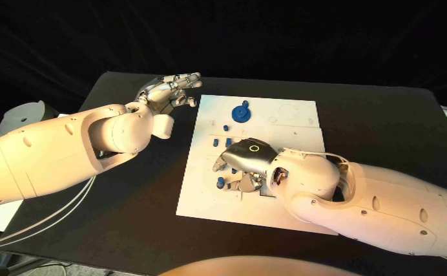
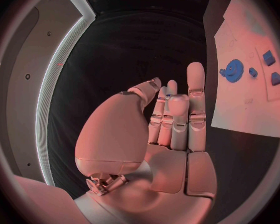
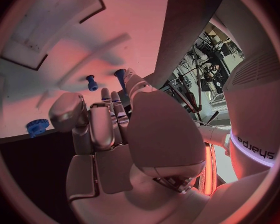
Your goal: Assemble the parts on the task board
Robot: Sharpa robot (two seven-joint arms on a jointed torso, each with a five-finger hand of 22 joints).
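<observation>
**Right hand working over the task board; left hand idle at the board's far left corner.**

The right hand [image 1: 250, 163] has its fingers [image 3: 106, 115] curled above the near-left part of the task board [image 1: 298, 111], close to a small blue peg [image 3: 91, 82]; whether they grasp any part cannot be told, since the palm hides the fingertips. The left hand [image 1: 172, 88] is released, its fingers [image 2: 195, 92] partly bent and close together, holding nothing above the black table [image 1: 391, 114]. A blue gear [image 1: 240, 114] lies flat on the board's far half, with small blue pegs [image 1: 217, 141] standing between it and the right hand. Likely risk: the crowded fingers may knock over neighbouring pegs, or tilt a part so that it jams in its seat.
</observation>
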